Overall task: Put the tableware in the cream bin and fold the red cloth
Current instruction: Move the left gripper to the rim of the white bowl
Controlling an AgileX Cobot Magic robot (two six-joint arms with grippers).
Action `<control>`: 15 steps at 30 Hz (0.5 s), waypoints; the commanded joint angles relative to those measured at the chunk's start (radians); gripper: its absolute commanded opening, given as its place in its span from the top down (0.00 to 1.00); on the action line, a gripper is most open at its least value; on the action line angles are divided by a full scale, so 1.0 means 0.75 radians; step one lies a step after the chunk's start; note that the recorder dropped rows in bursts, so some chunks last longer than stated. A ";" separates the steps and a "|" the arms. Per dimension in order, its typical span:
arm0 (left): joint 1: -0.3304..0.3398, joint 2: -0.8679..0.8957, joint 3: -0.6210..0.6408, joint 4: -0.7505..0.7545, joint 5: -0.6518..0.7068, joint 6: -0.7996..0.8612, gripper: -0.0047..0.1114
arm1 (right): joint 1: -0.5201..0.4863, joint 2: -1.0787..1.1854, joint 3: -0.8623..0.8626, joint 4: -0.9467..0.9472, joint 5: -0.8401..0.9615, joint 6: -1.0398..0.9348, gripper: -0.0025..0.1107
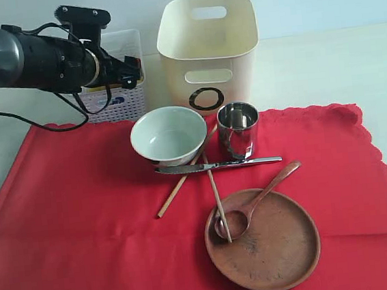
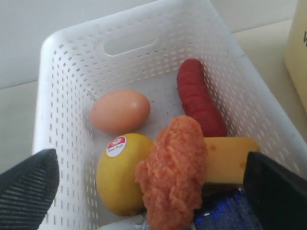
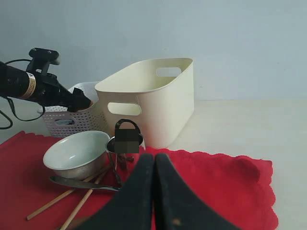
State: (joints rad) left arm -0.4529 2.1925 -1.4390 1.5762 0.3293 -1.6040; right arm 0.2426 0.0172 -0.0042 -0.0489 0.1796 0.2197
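The red cloth (image 1: 84, 217) lies flat under the tableware. On it stand the pale bowl (image 1: 168, 134) and steel cup (image 1: 238, 130), and in front of them lie the knife (image 1: 216, 165) and two chopsticks (image 1: 181, 184). The wooden spoon (image 1: 260, 197) rests on the round wooden plate (image 1: 275, 247). The cream bin (image 1: 208, 47) stands behind the cloth. My left gripper (image 2: 149, 163) hangs open over the white basket, holding nothing. My right gripper (image 3: 153, 160) is shut and empty, high over the cloth (image 3: 216, 182), facing the cup (image 3: 123, 143) and bowl (image 3: 76, 153); the exterior view does not show it.
The white perforated basket (image 2: 67, 96) beside the bin holds an egg (image 2: 120, 110), a lemon (image 2: 120, 177), a red sausage-like piece (image 2: 199, 98), an orange crumbed piece (image 2: 175, 172) and cheese (image 2: 230, 158). The left arm (image 1: 34, 61) reaches over it.
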 commanded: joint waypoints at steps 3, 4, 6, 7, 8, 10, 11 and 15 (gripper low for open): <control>0.006 -0.001 -0.007 -0.005 -0.012 -0.004 0.06 | 0.003 -0.010 0.006 -0.002 -0.002 0.002 0.98; 0.006 -0.001 -0.007 -0.005 -0.012 -0.004 0.06 | 0.003 -0.010 0.006 -0.002 -0.002 0.002 0.98; 0.006 -0.001 -0.007 -0.009 -0.023 -0.004 0.06 | 0.003 -0.010 0.006 -0.002 -0.002 0.002 0.98; 0.006 -0.004 -0.007 -0.023 -0.038 -0.002 0.06 | 0.003 -0.010 0.006 -0.002 -0.002 0.002 0.98; 0.006 -0.009 -0.007 -0.048 -0.050 0.007 0.06 | 0.003 -0.010 0.006 -0.002 -0.002 0.002 0.98; 0.006 -0.028 -0.007 -0.087 -0.081 0.053 0.07 | 0.003 -0.010 0.006 -0.002 -0.002 0.002 0.98; 0.006 -0.043 -0.004 -0.104 -0.095 0.079 0.09 | 0.003 -0.010 0.006 -0.002 -0.002 0.002 0.98; 0.006 -0.130 0.027 -0.170 -0.140 0.118 0.33 | 0.003 -0.010 0.006 -0.002 -0.002 0.002 0.98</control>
State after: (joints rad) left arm -0.4529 2.1533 -1.4344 1.4801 0.2460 -1.5362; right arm 0.2426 0.0172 -0.0042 -0.0489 0.1796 0.2197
